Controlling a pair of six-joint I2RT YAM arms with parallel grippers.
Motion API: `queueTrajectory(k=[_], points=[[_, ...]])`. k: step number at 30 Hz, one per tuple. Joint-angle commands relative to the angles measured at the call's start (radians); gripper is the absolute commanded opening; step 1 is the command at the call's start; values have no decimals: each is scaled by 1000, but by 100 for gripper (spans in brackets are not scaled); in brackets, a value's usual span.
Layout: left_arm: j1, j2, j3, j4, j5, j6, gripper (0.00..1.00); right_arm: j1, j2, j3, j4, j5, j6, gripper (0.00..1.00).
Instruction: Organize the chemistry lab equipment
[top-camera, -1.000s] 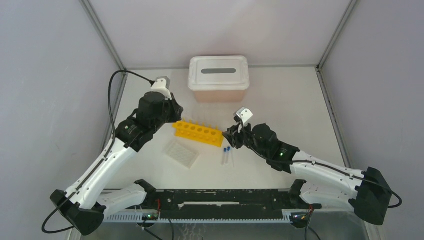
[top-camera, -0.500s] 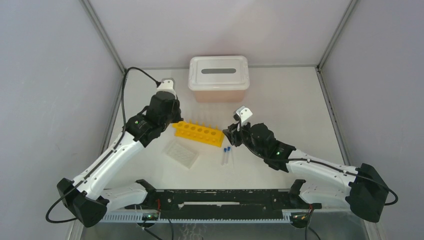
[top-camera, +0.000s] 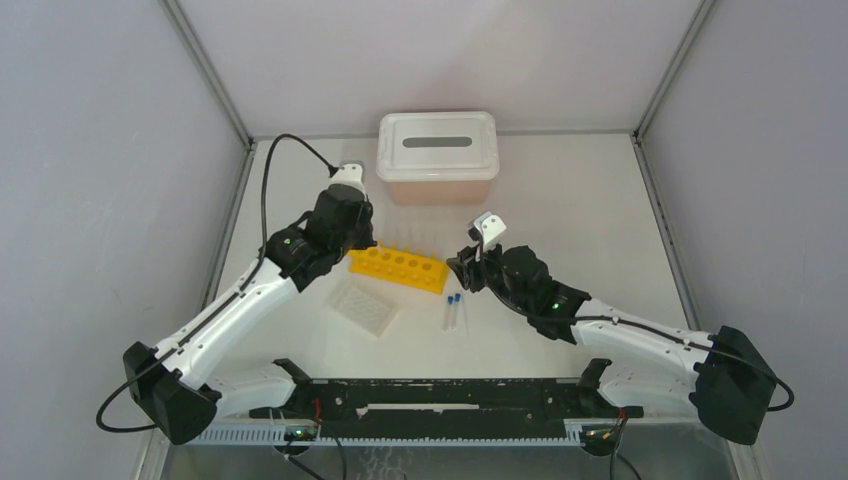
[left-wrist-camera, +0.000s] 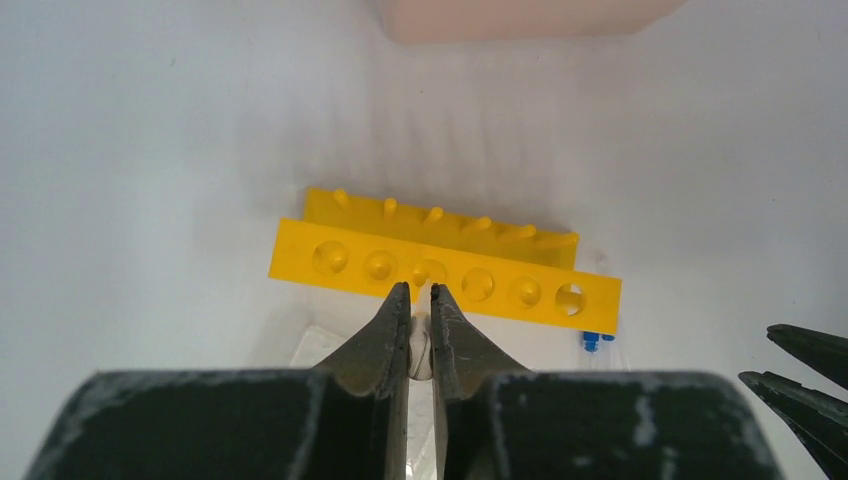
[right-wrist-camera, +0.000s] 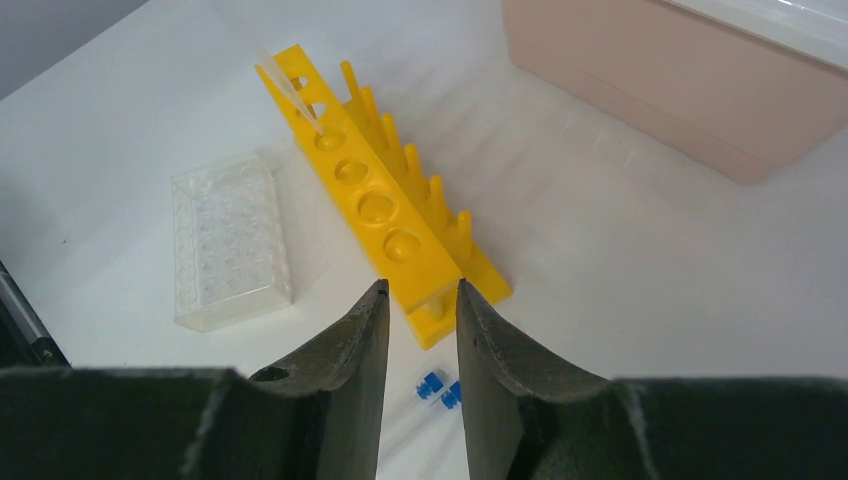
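The yellow tube rack (top-camera: 398, 267) lies mid-table with its row of holes facing up. My left gripper (left-wrist-camera: 421, 290) is shut on the thin clear tube (left-wrist-camera: 421, 345) just over the rack's (left-wrist-camera: 300, 250) left part. In the right wrist view that tube (right-wrist-camera: 290, 97) slants down onto a far-end hole. My right gripper (right-wrist-camera: 420, 290) hovers by the rack's (right-wrist-camera: 375, 205) near end, its fingers part open. The clear gridded well plate (top-camera: 364, 306) sits in front of the rack. Two blue-capped vials (top-camera: 455, 300) lie flat below my right gripper (top-camera: 458, 265).
The pink box with a white slotted lid (top-camera: 438, 157) stands behind the rack, close to it. Grey walls enclose the table on the left, right and back. The black rail with the arm bases (top-camera: 440, 398) runs along the near edge.
My left arm has come down a little, lowering the tube over the rack's left end. The right arm has barely shifted.
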Motion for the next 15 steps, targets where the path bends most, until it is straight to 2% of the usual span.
queueTrajectory(k=[1,15], points=[[-15,13,-25,47,-4,15,11,-9,-7,-5,56,-10,15,38],[-45,46,-34,84,-77,34,11,-23,-3,-18,71,-29,15,38]])
